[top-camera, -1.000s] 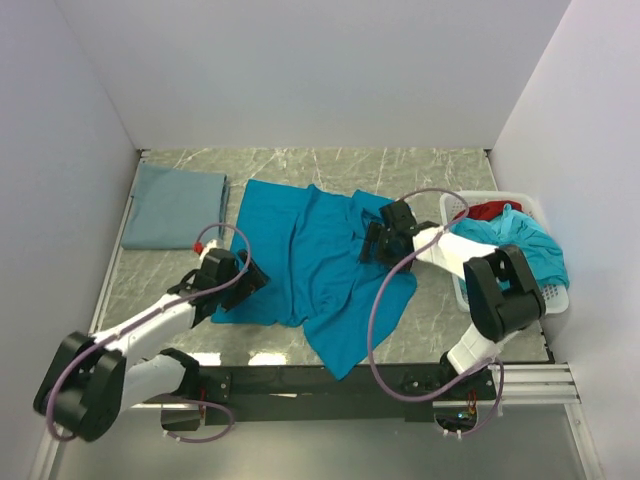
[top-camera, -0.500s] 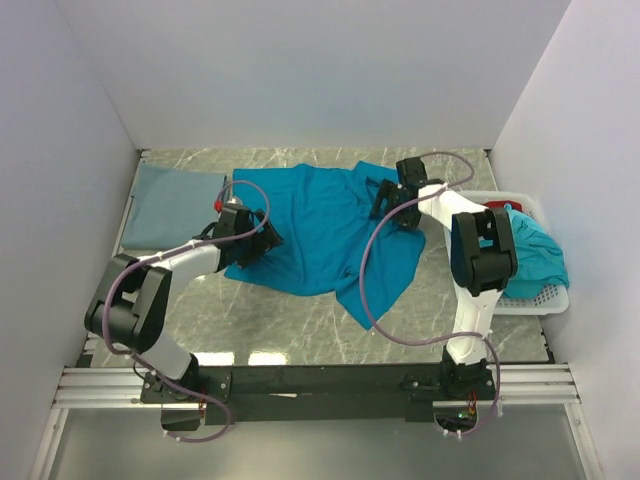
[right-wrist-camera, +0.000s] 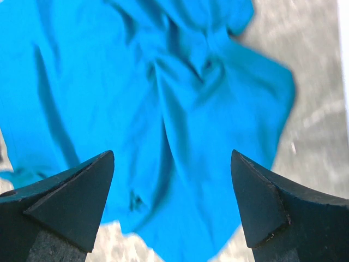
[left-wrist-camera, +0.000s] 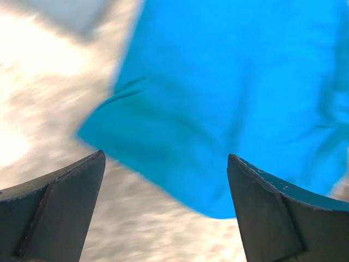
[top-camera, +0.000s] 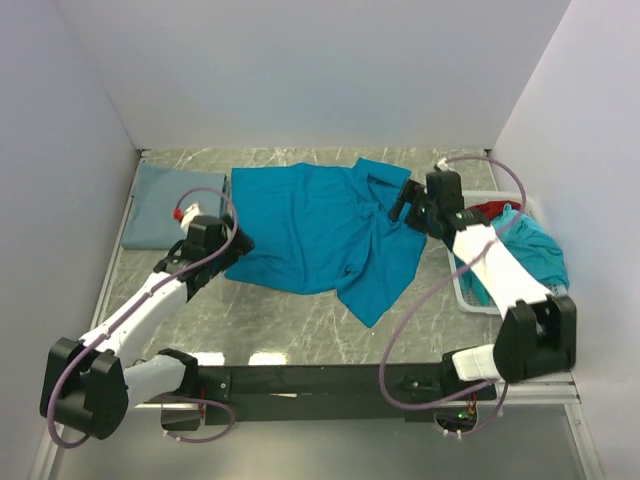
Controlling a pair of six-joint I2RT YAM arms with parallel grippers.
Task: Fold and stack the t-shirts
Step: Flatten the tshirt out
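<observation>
Gaping wide, empty: left gripper [left-wrist-camera: 165, 155], right gripper [right-wrist-camera: 172, 152], near teal t-shirt [top-camera: 320, 225].

Four t-shirts [top-camera: 320, 225], one basket [top-camera: 475, 192], two tools [top-camera: 224, 244] [top-camera: 408, 201]

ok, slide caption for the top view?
Left gripper and right gripper open at either side of a spread teal t-shirt; folded grey-blue shirt far left, basket right.

Plain white walls [top-camera: 300, 70] enclose a grey marble-patterned table [top-camera: 330, 320].
</observation>
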